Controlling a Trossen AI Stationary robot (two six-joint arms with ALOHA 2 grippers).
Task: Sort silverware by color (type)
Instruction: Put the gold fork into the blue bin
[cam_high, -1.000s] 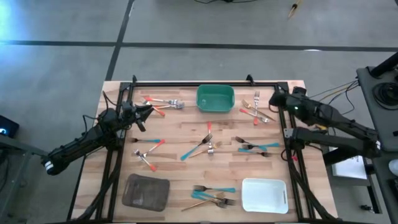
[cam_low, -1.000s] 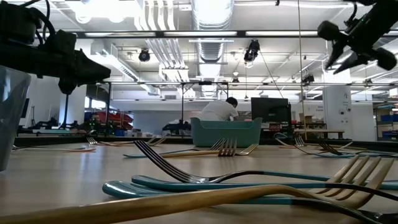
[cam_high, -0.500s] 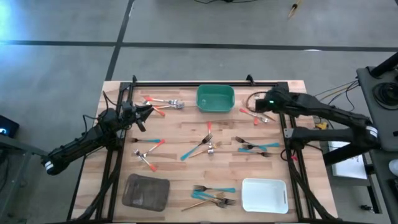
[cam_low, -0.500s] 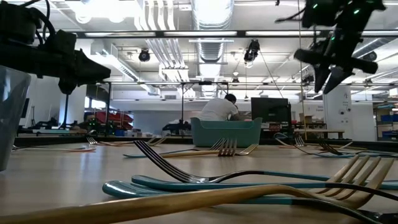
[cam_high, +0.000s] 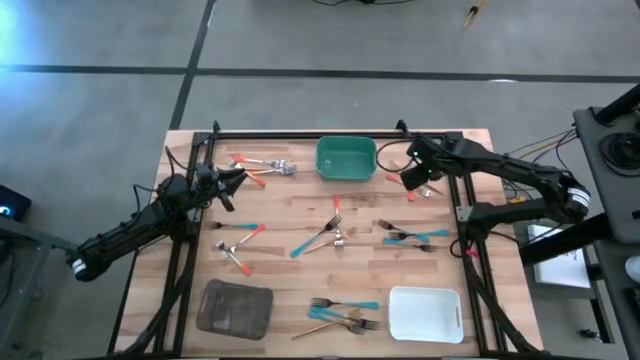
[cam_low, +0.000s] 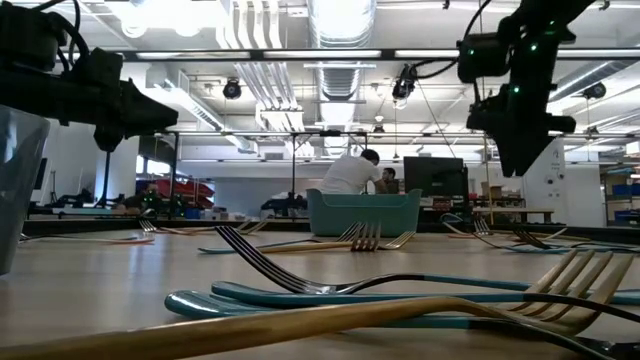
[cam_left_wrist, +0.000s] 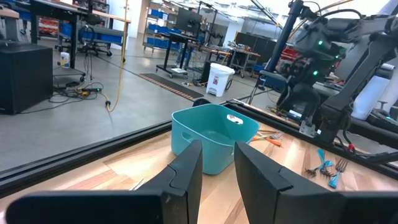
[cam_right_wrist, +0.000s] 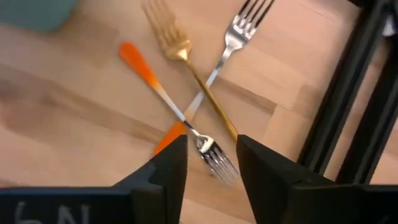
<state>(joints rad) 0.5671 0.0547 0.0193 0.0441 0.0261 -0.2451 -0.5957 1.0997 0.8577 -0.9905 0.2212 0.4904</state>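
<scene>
Right gripper (cam_high: 408, 177): we are seeing it hanging just beside the green tray (cam_high: 346, 158), over a crossed cluster of silverware; its fingers (cam_right_wrist: 163, 167) are standing apart with nothing between them.
Under the right gripper: three forks are lying crossed on the desk (cam_high: 290, 205): a gold fork (cam_right_wrist: 186, 65) and two orange-handled forks (cam_right_wrist: 165, 99).
Left gripper (cam_high: 236, 178): it is waiting above the far left part of the desk, near a few red-handled pieces (cam_high: 258, 166); its fingers (cam_left_wrist: 186, 171) are showing a narrow empty gap.
Green tray: we are making out no silverware in it.
Grey tray (cam_high: 234, 307): sitting at the near left corner; we cannot tell its contents.
White tray (cam_high: 425, 313): sitting at the near right corner, looking bare.
Rest of the silverware: teal-handled forks (cam_high: 412, 236) and others are lying scattered across the desk.
Writing: we are reading none.
</scene>
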